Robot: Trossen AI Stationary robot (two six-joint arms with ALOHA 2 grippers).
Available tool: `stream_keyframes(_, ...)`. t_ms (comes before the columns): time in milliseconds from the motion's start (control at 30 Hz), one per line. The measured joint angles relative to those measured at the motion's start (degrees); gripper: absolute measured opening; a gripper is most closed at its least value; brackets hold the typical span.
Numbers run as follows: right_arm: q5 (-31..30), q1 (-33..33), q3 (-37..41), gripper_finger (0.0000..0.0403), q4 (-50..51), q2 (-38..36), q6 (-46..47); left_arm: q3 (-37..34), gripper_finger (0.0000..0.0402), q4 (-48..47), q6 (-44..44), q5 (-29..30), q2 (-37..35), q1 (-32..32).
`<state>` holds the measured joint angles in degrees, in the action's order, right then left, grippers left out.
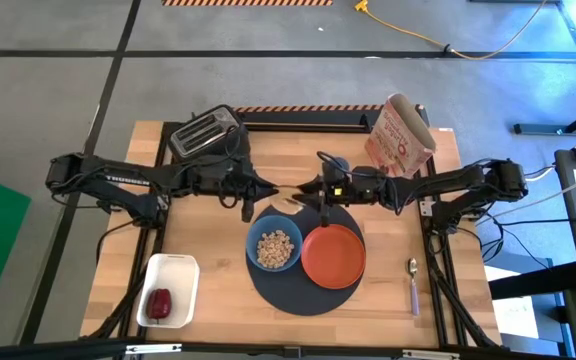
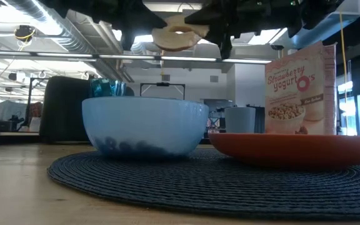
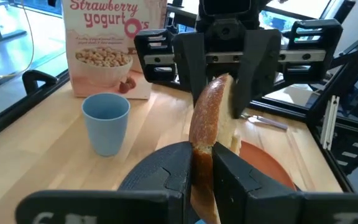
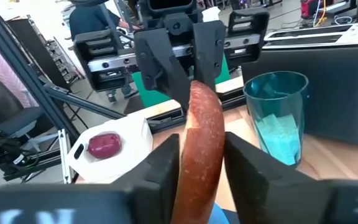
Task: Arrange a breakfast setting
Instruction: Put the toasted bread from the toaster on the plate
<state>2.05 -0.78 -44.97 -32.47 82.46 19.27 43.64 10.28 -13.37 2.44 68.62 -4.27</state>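
Your left gripper holds one slice of round toasted bread (image 3: 209, 124) above the mat.
You have the left gripper (image 3: 199, 163) pinching it and the right gripper (image 4: 199, 155) closing around it from the opposite side, edge-on, with its brown crust and pale crumb showing, held in the air over the blue bowl (image 1: 274, 245) and orange plate (image 1: 333, 256).

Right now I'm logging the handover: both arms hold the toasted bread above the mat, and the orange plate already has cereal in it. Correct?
Not quite. The cereal is in the blue bowl, and the orange plate is bare, as the high view shows. So far only the left arm holds the toasted bread above the mat.
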Motion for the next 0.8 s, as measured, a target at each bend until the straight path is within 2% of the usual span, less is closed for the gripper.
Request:
stream_keyframes(133, 0.02, -0.04, 0.00, 0.0065, 0.18, 0.00, 0.04, 0.00, 0.0046, -0.15, 0.27, 0.70, 0.00, -0.03)
stream_keyframes(267, -0.42, -0.18, 0.08, 0.0040, 0.11, -0.38, 2.57, 0.01, 0.0046, -0.12, 0.08, 6.44, 0.00, 0.11)
stream_keyframes(400, 1.67, -0.20, 0.83, 0.0041, 1.76, -3.20, 5.84, 0.17, 0.0046, 1.26, 0.25, 7.28, 0.02, 0.17)
stream_keyframes(533, 2.04, 0.16, 1.87, 0.0049, 11.02, -8.71, 7.00, 0.01, 0.0046, 1.15, 0.42, 8.12, -0.07, -0.24)
stream_keyframes(700, 0.55, 0.92, 3.06, 0.0041, 16.35, -12.94, 8.88, 0.02, 0.0046, 1.77, 1.50, 6.66, -0.07, 0.15)
stream_keyframes(800, 3.32, 1.86, 3.45, 0.0041, 22.22, -14.04, 10.59, 0.02, 0.0046, 2.83, 1.80, 6.87, -0.07, 0.46)
